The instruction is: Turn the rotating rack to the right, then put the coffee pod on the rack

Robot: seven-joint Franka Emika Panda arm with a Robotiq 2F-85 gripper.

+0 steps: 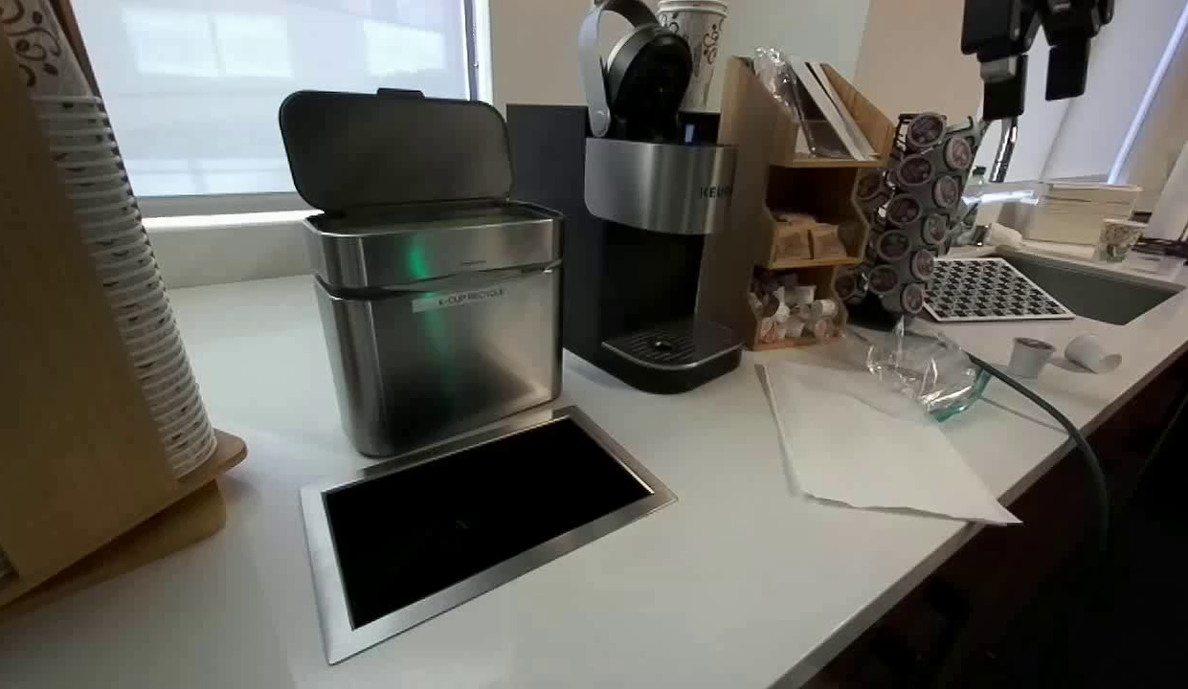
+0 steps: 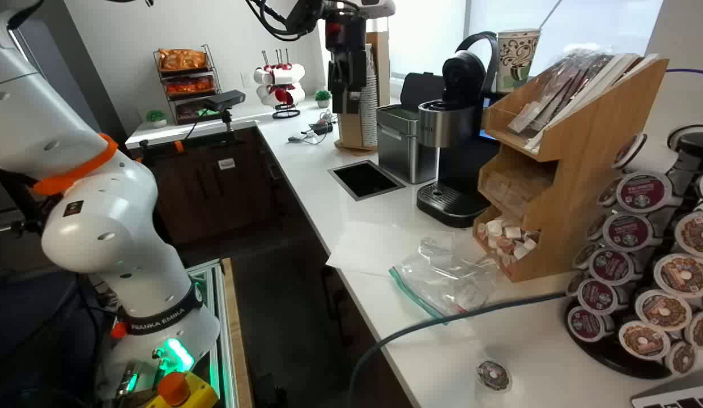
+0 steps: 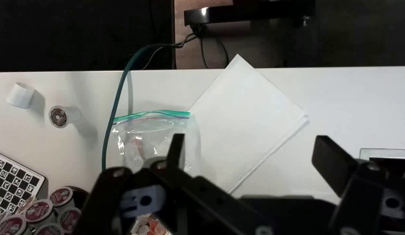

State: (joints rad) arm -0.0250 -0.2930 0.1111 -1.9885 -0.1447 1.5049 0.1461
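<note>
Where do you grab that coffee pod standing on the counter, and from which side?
Probably by the sides of the coffee pod, just below the lid, coming down from above. It stands upright, lid up, wider on top than at the base, and the tipped white cup lies apart from it, so its sides look free.

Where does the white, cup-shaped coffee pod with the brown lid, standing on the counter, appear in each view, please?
In an exterior view, the pod is at right, mid-height.
In an exterior view, the pod is low, right of centre.
In the wrist view, the pod is at left, mid-height.
Shared landmark: the teal-sealed clear plastic bag.
</note>
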